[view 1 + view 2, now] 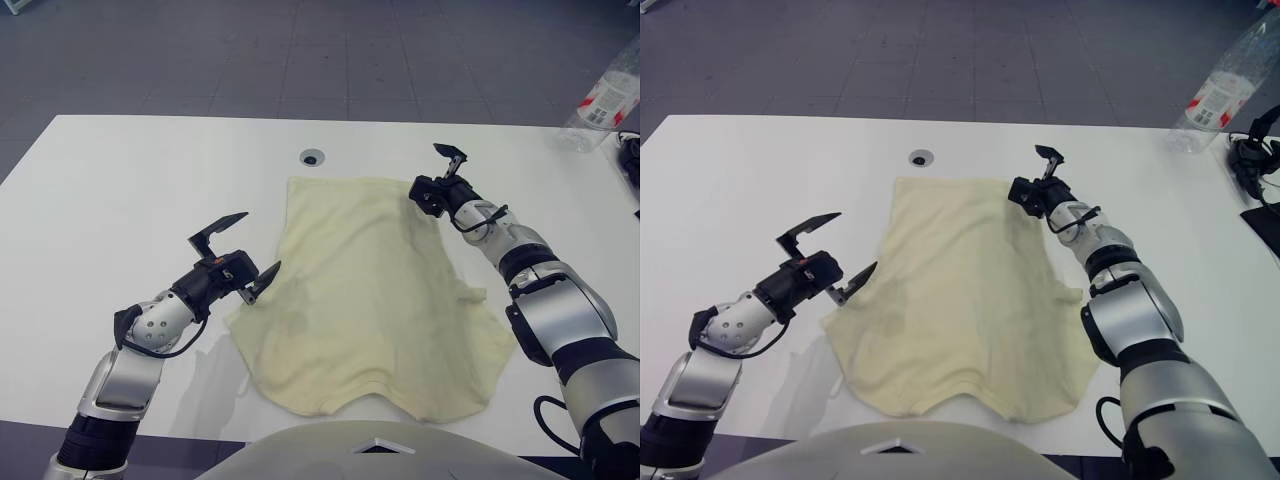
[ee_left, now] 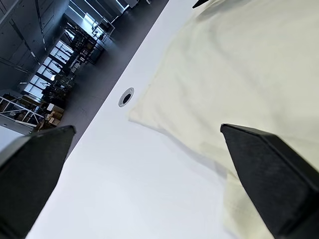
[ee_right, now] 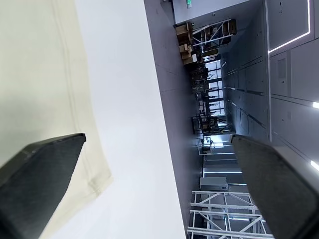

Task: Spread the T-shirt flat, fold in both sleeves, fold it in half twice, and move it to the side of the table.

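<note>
One cream T-shirt (image 1: pixel 370 300) lies mostly flat, lightly wrinkled.

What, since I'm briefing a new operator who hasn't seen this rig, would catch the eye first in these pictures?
First, the pale yellow T-shirt, lying mostly spread out in the middle of the white table. Next, the left gripper with its fingers open at the shirt's left edge, and the right gripper, also open, at its far right corner. A clear plastic bottle stands at the table's far right corner.
</note>
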Action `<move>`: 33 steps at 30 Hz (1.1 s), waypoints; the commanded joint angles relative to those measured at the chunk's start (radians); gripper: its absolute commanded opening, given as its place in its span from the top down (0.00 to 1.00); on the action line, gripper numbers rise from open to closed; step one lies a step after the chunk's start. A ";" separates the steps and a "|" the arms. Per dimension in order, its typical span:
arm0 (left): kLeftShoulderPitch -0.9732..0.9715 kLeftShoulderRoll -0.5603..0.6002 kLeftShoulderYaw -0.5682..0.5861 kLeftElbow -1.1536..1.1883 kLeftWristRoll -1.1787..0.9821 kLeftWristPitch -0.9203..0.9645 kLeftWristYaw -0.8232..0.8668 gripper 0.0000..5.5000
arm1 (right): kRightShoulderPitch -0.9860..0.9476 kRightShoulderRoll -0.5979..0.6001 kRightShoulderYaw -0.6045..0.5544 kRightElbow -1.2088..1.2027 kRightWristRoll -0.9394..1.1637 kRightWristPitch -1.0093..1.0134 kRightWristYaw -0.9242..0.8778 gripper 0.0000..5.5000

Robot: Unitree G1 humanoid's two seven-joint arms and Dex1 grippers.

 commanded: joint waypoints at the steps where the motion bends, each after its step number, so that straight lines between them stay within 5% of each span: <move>1: 0.002 -0.002 0.040 -0.073 -0.057 -0.003 -0.011 0.02 | -0.021 -0.007 -0.055 -0.021 0.060 -0.049 -0.005 0.02; 8: -0.001 0.027 0.161 -0.094 -0.157 0.012 -0.027 0.02 | 0.075 -0.039 -0.277 -0.204 0.342 -0.155 0.135 0.02; 12: 0.039 0.028 0.194 -0.083 -0.178 -0.054 -0.043 0.02 | 0.258 -0.030 -0.387 -0.581 0.526 -0.061 0.229 0.02; 19: 0.233 0.235 0.360 -0.038 -0.022 -0.161 -0.166 0.02 | 0.540 0.045 -0.473 -1.002 0.674 0.129 0.236 0.02; 33: 0.245 0.327 0.214 0.064 0.116 -0.217 -0.265 0.02 | 0.623 0.082 -0.495 -1.096 0.630 0.204 0.234 0.02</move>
